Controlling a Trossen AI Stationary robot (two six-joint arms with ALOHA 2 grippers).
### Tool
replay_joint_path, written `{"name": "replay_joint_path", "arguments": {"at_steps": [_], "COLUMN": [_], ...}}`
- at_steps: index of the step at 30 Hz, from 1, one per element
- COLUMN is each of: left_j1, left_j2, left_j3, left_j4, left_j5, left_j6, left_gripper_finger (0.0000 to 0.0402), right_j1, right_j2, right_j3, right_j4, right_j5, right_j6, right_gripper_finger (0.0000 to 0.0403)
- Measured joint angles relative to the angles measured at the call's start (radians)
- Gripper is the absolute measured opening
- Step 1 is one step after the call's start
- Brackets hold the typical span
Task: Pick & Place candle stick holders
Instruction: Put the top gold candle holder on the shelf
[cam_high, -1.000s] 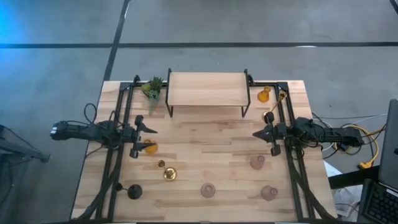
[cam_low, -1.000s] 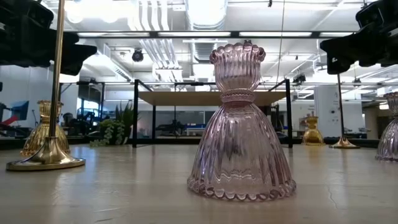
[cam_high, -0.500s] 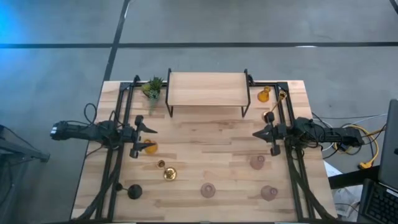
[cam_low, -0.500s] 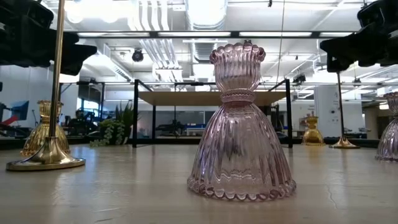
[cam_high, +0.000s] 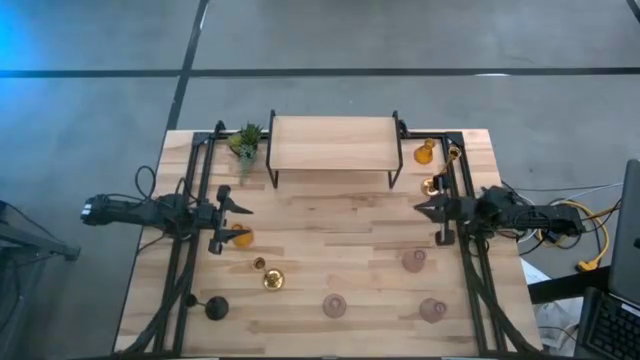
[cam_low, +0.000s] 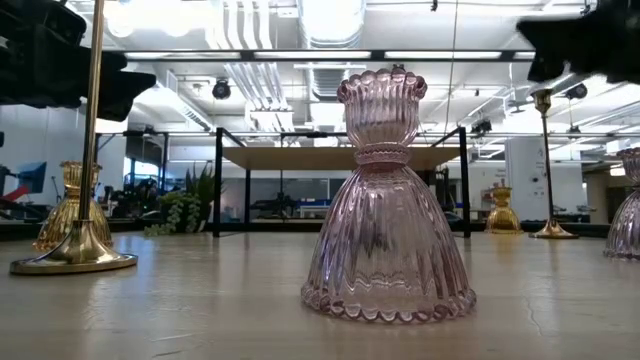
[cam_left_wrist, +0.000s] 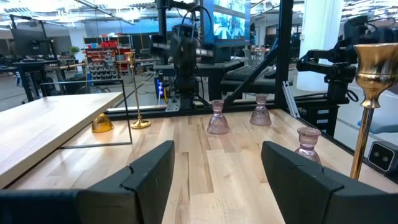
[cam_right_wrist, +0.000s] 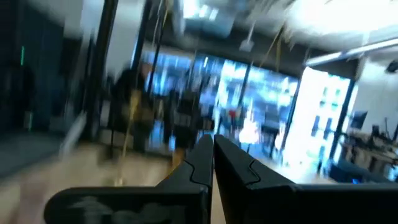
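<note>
Candle stick holders are spread over the wooden desk (cam_high: 340, 225), and all that can be seen are stood upright, with their long sides pointing up. From above they are seen only as small round spots, so their shapes are hard to make out there. Three pink glass holders (cam_high: 414, 261) are stood at the near right. A black holder (cam_high: 217, 308) is placed at the near left. A brass holder (cam_high: 273, 280) is set just right of it, and a smaller gold spot (cam_high: 259, 264) is seen close by. An amber holder (cam_high: 240, 237) is partly hidden under the left tool (cam_high: 222, 219), whose fingers are held wide apart with nothing between them.

At the far right, another amber holder (cam_high: 424, 153) and a second brass holder (cam_high: 433, 186) are stood beside the small shelf (cam_high: 332, 143). The right tool (cam_high: 432, 212) is held near that brass holder, with its fingers pressed together on nothing.

In the low view, the ribbed bell shape of a pink holder (cam_low: 388, 200) is shown large. The tall brass stick (cam_low: 92, 110) is cut off at the top there. The right wrist view is too blurred for holders to be picked out. A green plant (cam_high: 244, 140) is stood at the far left.
</note>
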Motion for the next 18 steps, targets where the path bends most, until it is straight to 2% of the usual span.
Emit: {"name": "replay_joint_path", "arguments": {"at_steps": [4, 7, 11, 18], "left_j1": [0.000, 0.000, 0.000, 0.000], "left_j2": [0.000, 0.000, 0.000, 0.000], "left_j3": [0.000, 0.000, 0.000, 0.000], "left_j4": [0.000, 0.000, 0.000, 0.000], "left_j5": [0.000, 0.000, 0.000, 0.000], "left_j6": [0.000, 0.000, 0.000, 0.000], "left_gripper_finger": [0.0245, 0.0246, 0.0245, 0.0245], "right_j1": [0.000, 0.000, 0.000, 0.000], "right_j2": [0.000, 0.001, 0.014, 0.077], "right_j3": [0.001, 0.038, 0.170, 0.455], "right_j4": [0.192, 0.175, -0.044, -0.470], "right_j5": [0.010, 0.010, 0.049, 0.384], "right_j6": [0.123, 0.130, 0.075, 0.123], "right_gripper_finger": [0.0008, 0.0008, 0.0008, 0.0008]}}
